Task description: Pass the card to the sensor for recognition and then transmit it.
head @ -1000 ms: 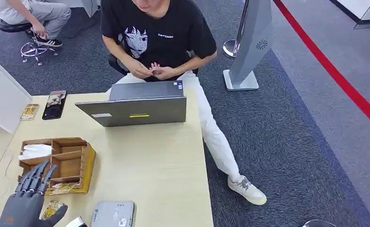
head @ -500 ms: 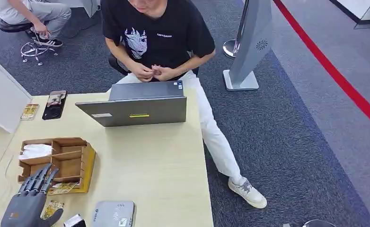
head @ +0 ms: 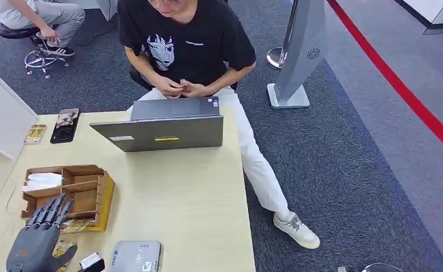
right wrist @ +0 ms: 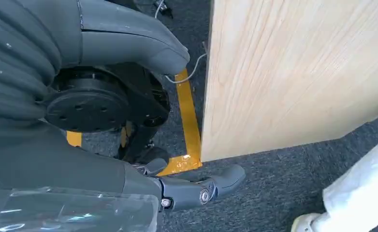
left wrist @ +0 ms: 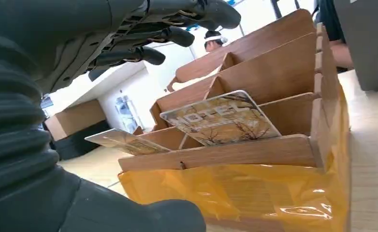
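1. Hovering at the table's [head: 196, 215] near corner, the left hand [head: 35, 241] was seen with fingers [head: 52, 209] spread, reaching the organizer [head: 97, 195], nothing held.
2. One card [left wrist: 221, 118] was leaned tilted in the organizer's nearest compartment; another card [head: 62, 249] was laid flat beside the thumb.
3. The sensor [head: 135, 256] was placed just beside that.
4. The right hand [right wrist: 129, 164] was hung by the table edge; its grasp could not be told.
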